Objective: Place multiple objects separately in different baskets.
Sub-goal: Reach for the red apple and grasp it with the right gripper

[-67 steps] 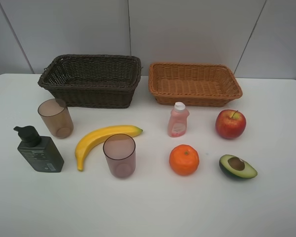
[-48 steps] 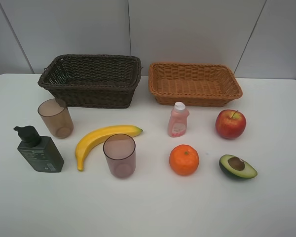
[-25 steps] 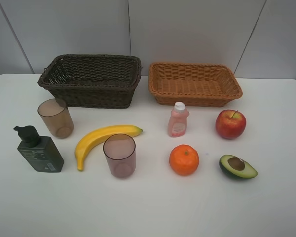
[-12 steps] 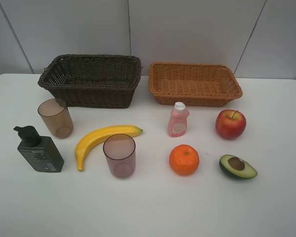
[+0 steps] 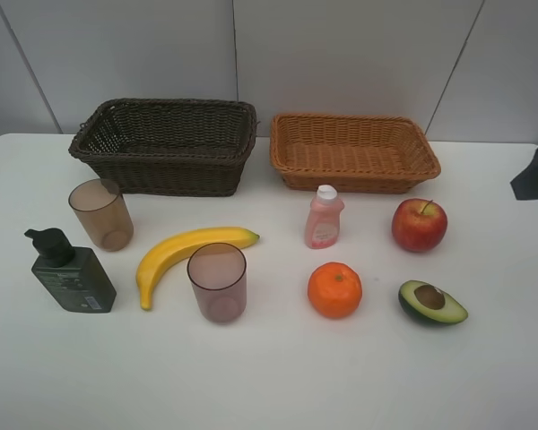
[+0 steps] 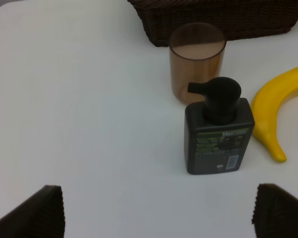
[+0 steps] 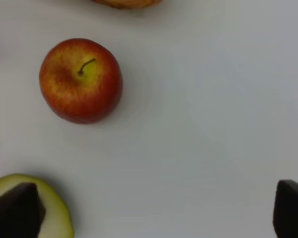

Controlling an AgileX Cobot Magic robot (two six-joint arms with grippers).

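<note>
In the high view nothing is sorted: the dark brown basket (image 5: 166, 175) and the orange-brown basket (image 5: 354, 182) sit empty, so you're at the first pick; in the left wrist view the left gripper (image 6: 154, 213) hangs spread and empty, facing the dark green pump bottle (image 6: 218, 131); in the right wrist view the right gripper (image 7: 153, 210), also spread, hovers near the red apple (image 7: 81, 80), and by my judgement needs to centre and descend.

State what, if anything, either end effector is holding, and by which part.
Nothing is held. The left end effector is open and empty near the dark green pump bottle; the right end effector is open and empty near the red apple.
</note>
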